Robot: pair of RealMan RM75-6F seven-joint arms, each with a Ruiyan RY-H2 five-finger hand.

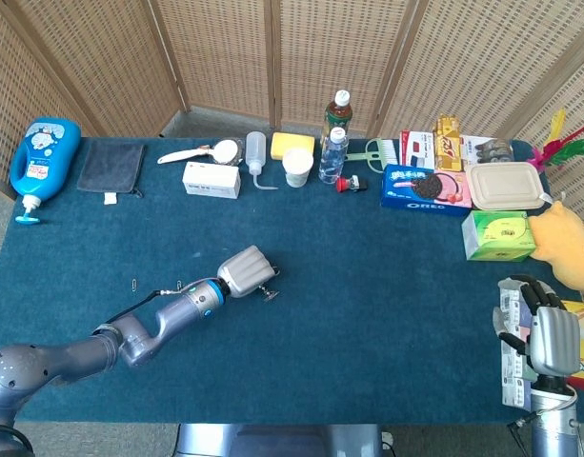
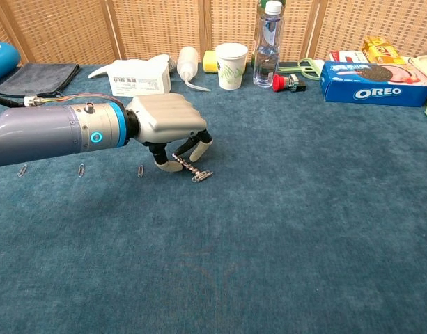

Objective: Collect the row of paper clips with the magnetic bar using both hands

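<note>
My left hand (image 2: 168, 125) pinches a short dark magnetic bar (image 2: 186, 165) between its fingertips. The bar slants down to the cloth, and a small bunch of paper clips (image 2: 202, 176) clings to its lower end. Three loose paper clips lie in a row to the left of the hand: one (image 2: 140, 170) close by, one (image 2: 81, 170) further off, and one (image 2: 22, 170) near the edge. In the head view the left hand (image 1: 245, 270) is at mid-table with the bar tip (image 1: 270, 295) beside it. My right hand (image 1: 549, 338) stands upright at the front right corner, holding nothing.
Along the back stand a white box (image 2: 135, 76), squeeze bottle (image 2: 187, 62), paper cup (image 2: 231, 65), water bottle (image 2: 267, 43) and an Oreo box (image 2: 377, 82). A blue bottle (image 1: 44, 157) and dark pouch (image 1: 111, 168) lie at the back left. Boxes and a yellow toy (image 1: 563, 243) crowd the right.
</note>
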